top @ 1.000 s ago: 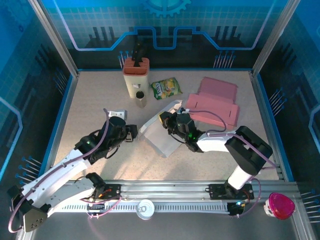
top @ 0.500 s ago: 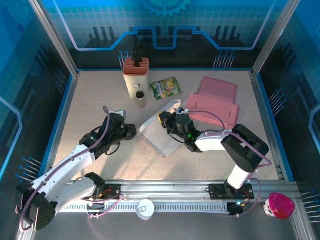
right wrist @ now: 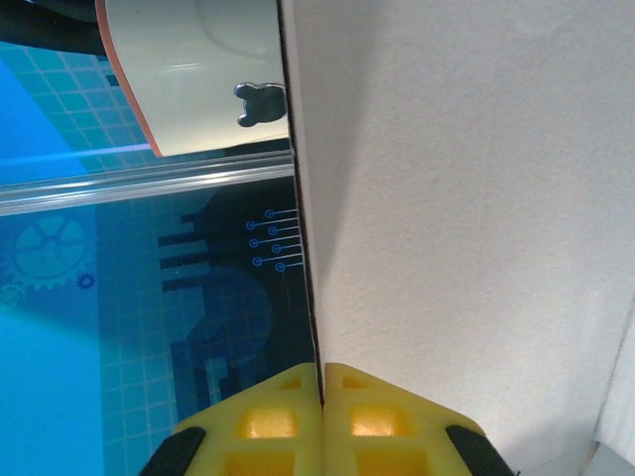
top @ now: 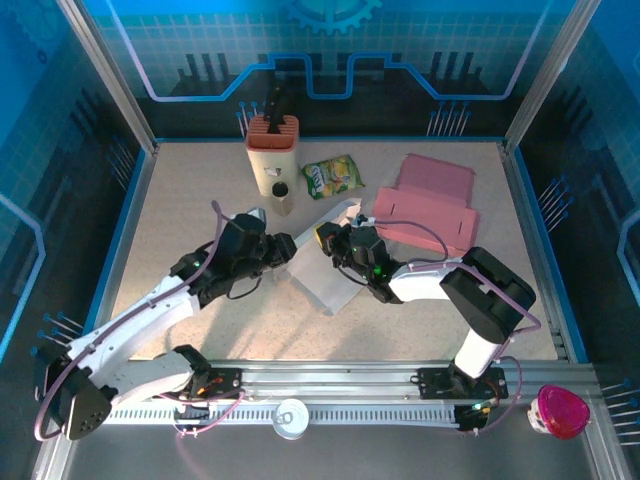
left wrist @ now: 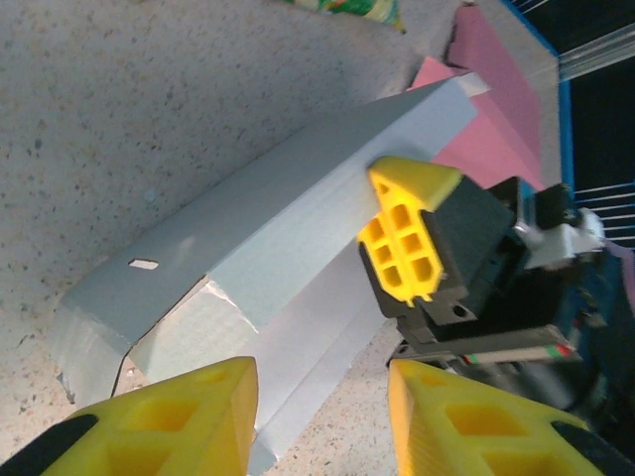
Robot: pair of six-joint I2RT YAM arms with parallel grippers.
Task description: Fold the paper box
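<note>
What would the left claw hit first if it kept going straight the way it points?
Most likely the white paper box, whose near edge lies right ahead of the open left gripper. Farther along, the right gripper is shut on its raised flap; depth is hard to judge.

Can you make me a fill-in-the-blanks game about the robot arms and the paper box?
The right gripper is shut on a panel of the ____ paper box. The left gripper, close to that box, has its jaws ____. The flat box lying beside them is coloured ____.
Missing words: white, open, pink.
</note>
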